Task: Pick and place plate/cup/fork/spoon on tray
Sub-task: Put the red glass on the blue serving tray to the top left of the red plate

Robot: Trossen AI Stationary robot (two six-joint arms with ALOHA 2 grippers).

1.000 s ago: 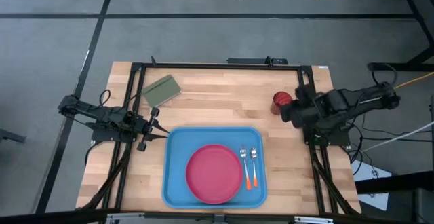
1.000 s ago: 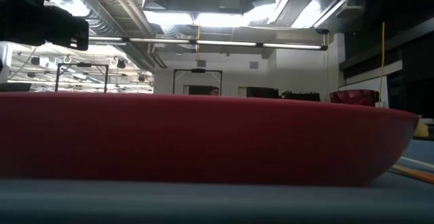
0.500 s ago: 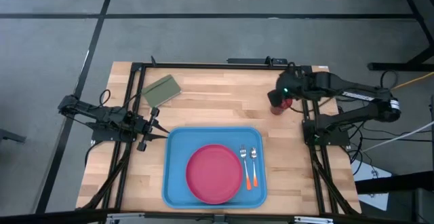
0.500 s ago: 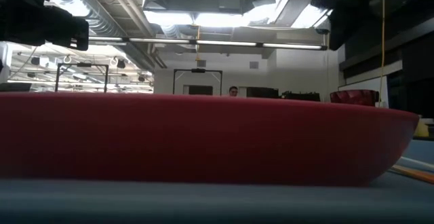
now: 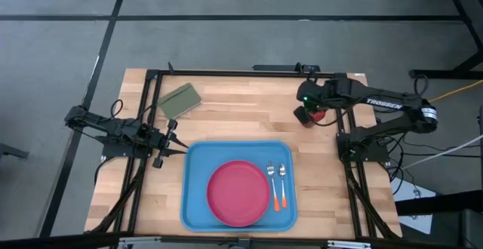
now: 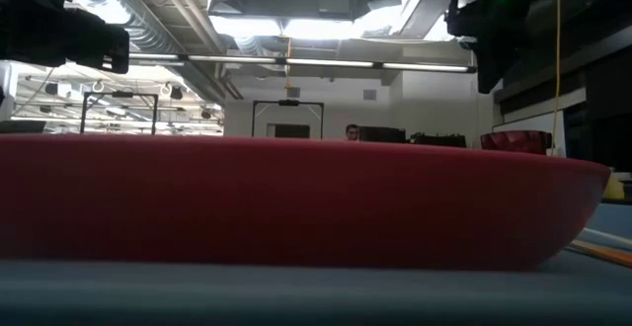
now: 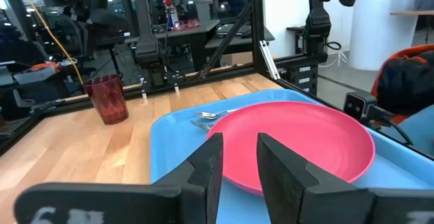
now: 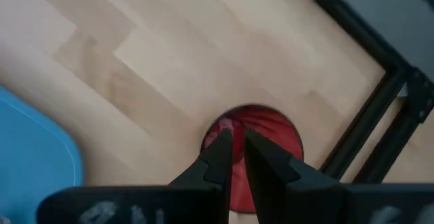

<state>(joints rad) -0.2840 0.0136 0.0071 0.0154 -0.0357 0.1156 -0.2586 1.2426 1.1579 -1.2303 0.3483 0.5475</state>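
Note:
The dark red cup (image 5: 315, 115) stands upright on the wood at the table's far right; it also shows in the right wrist view (image 8: 268, 139) and the left wrist view (image 7: 108, 98). My right gripper (image 5: 305, 114) hangs well above the cup, fingers pointing down, shut and empty (image 8: 239, 139). The pink-red plate (image 5: 238, 192) lies in the light-blue tray (image 5: 195, 181). The fork (image 5: 272, 182) and spoon (image 5: 282, 179) lie side by side in the tray, right of the plate. My left gripper (image 5: 173, 145) waits at the tray's left rim, slightly open and empty (image 7: 240, 157).
An olive-green pad (image 5: 179, 100) lies on the wood at the far left. A black metal frame (image 5: 241, 73) runs around the table's edges, with a bar close behind the cup. Bare wood lies between the pad and the cup, beyond the tray.
My right arm has swung out from the table's right edge, toward the left and far side. Its gripper now hangs over the cup. In the last half second it has moved a little more to the left. The cup, tray and left arm have stayed put.

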